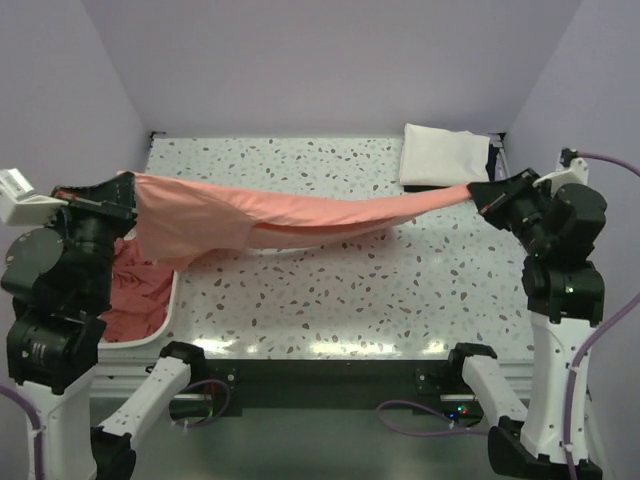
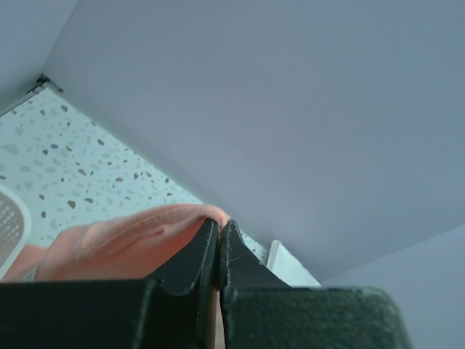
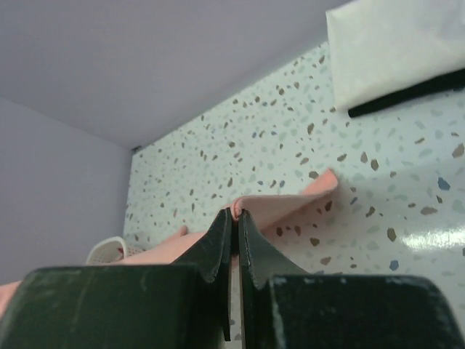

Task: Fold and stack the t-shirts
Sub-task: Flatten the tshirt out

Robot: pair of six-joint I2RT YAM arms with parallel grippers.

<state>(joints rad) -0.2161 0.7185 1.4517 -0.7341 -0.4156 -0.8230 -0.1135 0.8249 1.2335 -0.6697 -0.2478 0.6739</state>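
A salmon-pink t-shirt [image 1: 300, 213] hangs stretched above the speckled table between both arms. My left gripper [image 1: 128, 192] is shut on its left end; in the left wrist view the cloth [image 2: 138, 243] bunches over the closed fingertips of that gripper [image 2: 220, 227]. My right gripper [image 1: 480, 195] is shut on the right end, and the right wrist view shows a pink fold [image 3: 283, 203] pinched at the tips of this gripper [image 3: 235, 214]. More pink t-shirts [image 1: 135, 290] lie crumpled in the white basket [image 1: 172, 300] at the left.
A folded white cloth [image 1: 440, 155] lies at the far right of the table [image 1: 330, 300], also seen in the right wrist view [image 3: 392, 51]. The basket sits at the table's left edge under the left arm. Lilac walls close the back and sides.
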